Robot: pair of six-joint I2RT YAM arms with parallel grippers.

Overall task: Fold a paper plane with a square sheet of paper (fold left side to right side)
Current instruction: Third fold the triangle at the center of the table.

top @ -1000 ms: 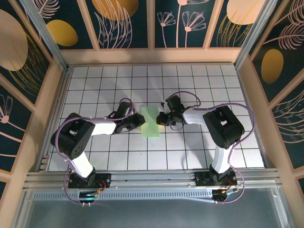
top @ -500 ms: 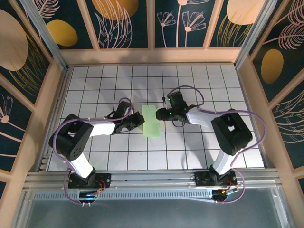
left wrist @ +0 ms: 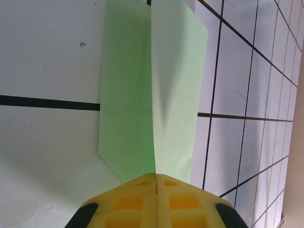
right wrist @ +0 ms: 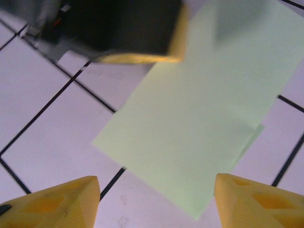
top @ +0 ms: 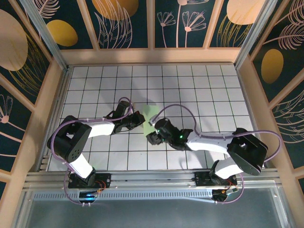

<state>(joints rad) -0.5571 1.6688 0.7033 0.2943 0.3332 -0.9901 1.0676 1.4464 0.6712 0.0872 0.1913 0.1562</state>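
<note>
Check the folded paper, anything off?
Yes. On the paper, a sliver of the lower layer pokes past the top layer near one corner, so the folded edges don't line up. No tears visible.

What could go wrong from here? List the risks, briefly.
1. The left gripper is shut on the edge of the sheet of paper, which looks tented along its crease. A tug could tear or skew it.
2. The right gripper hangs open over the paper's near end, where the layers sit slightly misaligned. Closing there could crumple them.
</note>
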